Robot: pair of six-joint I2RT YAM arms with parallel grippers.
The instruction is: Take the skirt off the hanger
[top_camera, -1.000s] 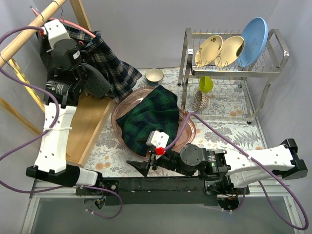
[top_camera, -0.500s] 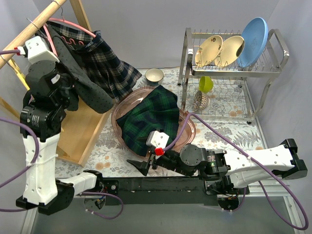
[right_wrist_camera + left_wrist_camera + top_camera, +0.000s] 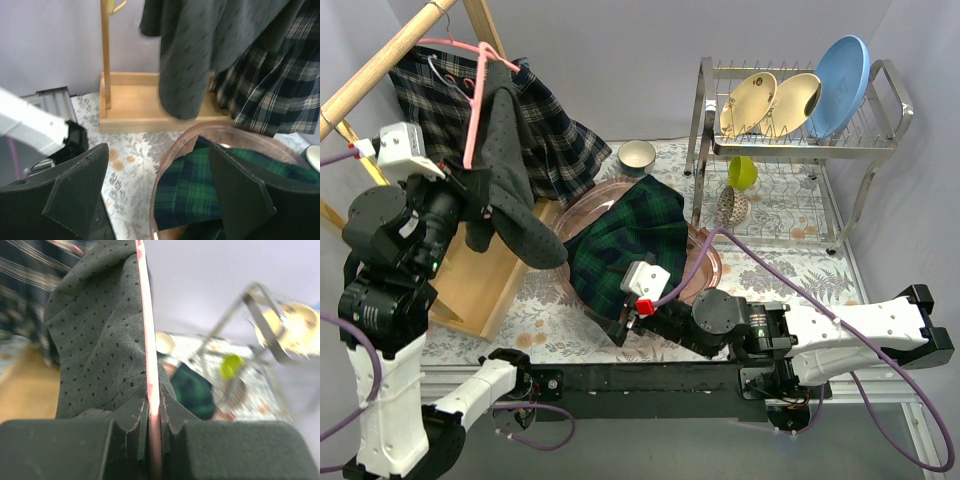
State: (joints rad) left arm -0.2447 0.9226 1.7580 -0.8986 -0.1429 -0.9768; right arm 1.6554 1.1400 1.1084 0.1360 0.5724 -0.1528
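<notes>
A grey dotted skirt (image 3: 515, 200) hangs on a pink hanger (image 3: 470, 110) at the left, in front of the wooden rack. My left gripper (image 3: 470, 185) is shut on one end of the hanger. In the left wrist view the pink hanger (image 3: 149, 350) runs up from between the closed jaws of my left gripper (image 3: 154, 415), with the grey skirt (image 3: 95, 340) draped to its left. My right gripper (image 3: 620, 325) is open and empty, well above the near rim of the pink tray (image 3: 705, 285). In the right wrist view the grey skirt (image 3: 200, 50) hangs ahead of my right gripper (image 3: 160, 195).
A green plaid skirt (image 3: 630, 245) lies in the pink tray. A dark checked skirt (image 3: 555, 135) hangs on the wooden rack (image 3: 380, 65), whose base (image 3: 490, 260) sits left of the tray. A bowl (image 3: 637, 155) and a dish rack (image 3: 790, 130) with plates stand behind and to the right.
My left arm has swung toward the near side, carrying the pink hanger and grey skirt away from the rod. My right gripper has edged forward above the tray's rim.
</notes>
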